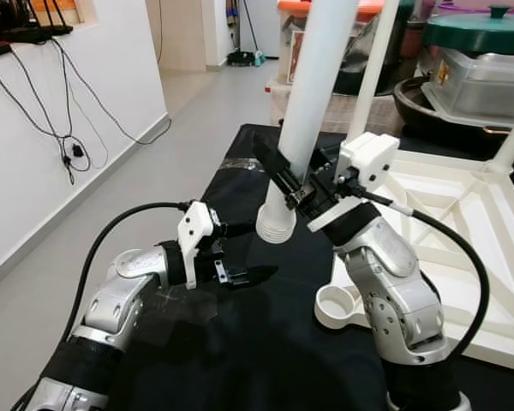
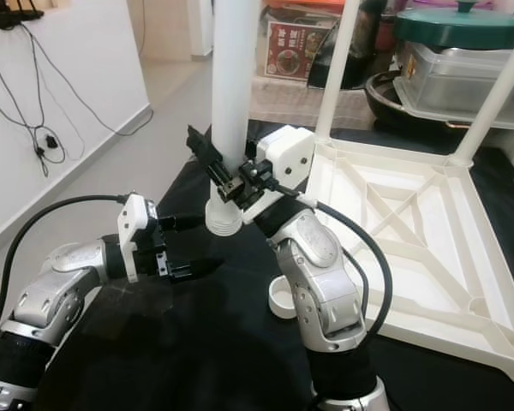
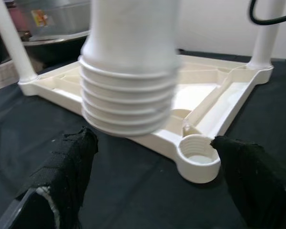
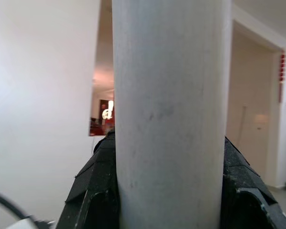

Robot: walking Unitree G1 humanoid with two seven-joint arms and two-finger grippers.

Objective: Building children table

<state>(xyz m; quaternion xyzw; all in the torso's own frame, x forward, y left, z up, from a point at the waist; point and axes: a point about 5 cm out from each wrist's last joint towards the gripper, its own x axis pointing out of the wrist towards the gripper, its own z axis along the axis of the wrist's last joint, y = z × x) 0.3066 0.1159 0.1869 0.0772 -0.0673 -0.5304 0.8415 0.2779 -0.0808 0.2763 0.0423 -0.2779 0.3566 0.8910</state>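
Above the black cloth (image 1: 265, 342) that covers the work surface, the right gripper (image 1: 293, 184) has its two black fingers clamped across a long white table leg (image 1: 313, 94). The leg stands nearly upright, leaning a little, its long axis running up past the top of the head views. Its ribbed, threaded end (image 3: 128, 98) points down and hangs clear of the cloth, with the fingers gripping just above those threads.

Near it, lower and to the robot's left, the left gripper (image 1: 240, 254) hovers over the cloth with its fingers (image 3: 69, 167) spread apart and holding nothing; the threaded end sits in front of and between them.

Beside the right arm lies the upturned white tabletop (image 1: 463, 223), flat on the cloth, with three other legs (image 1: 373, 64) already standing in it. An open round socket (image 1: 338, 304) at its near corner lies below and apart from the held leg.

Grey floor (image 1: 154, 163), a white wall with dangling black cables (image 1: 64, 128), and stacked pots and containers (image 1: 480, 60) surround the spot.
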